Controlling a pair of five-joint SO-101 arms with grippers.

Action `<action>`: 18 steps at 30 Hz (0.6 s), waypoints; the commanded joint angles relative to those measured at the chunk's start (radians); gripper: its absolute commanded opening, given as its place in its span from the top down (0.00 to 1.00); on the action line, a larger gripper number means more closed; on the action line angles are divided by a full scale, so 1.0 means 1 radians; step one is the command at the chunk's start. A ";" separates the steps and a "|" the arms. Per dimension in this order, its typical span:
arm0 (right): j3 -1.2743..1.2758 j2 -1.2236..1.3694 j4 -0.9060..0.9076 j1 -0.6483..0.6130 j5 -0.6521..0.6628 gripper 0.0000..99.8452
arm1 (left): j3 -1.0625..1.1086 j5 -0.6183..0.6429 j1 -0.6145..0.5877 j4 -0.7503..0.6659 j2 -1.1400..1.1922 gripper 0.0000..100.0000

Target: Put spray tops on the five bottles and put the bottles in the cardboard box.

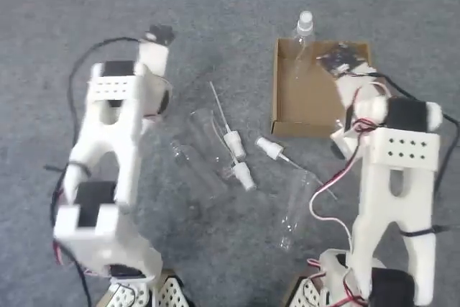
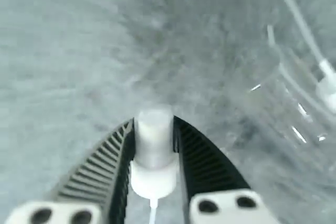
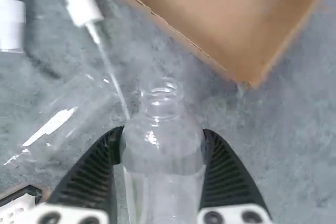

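Pairing stage, by my reading: left gripper [image 2: 153, 127] is clamping a white plastic spray top [image 2: 153, 156], thin tube trailing; right gripper [image 3: 161, 136] is gripping a clear, ribbed-neck bottle [image 3: 163, 171] over fuzzy grey carpet [image 3: 294, 145], beside the near corner of the cardboard box [image 3: 226, 19]. Next move is calling for threading the tube into the open mouth, then twisting. Smooth plastic may slip.
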 commanded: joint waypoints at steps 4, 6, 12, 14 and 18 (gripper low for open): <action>-0.021 -0.061 -0.042 -0.189 0.008 0.99 | 0.064 0.066 -0.008 0.046 -0.512 0.99; -0.026 -0.061 -0.087 -0.262 0.008 0.99 | 0.105 0.087 -0.012 0.041 -0.624 0.99; -0.023 -0.059 -0.216 -0.495 -0.178 0.99 | 0.166 0.140 -0.005 0.038 -0.890 0.99; -0.020 -0.059 -0.285 -0.561 -0.269 0.99 | 0.165 0.160 -0.009 0.017 -0.953 0.99; 0.058 -0.071 -0.429 -0.671 -0.345 0.99 | 0.165 0.226 -0.012 -0.041 -1.049 0.99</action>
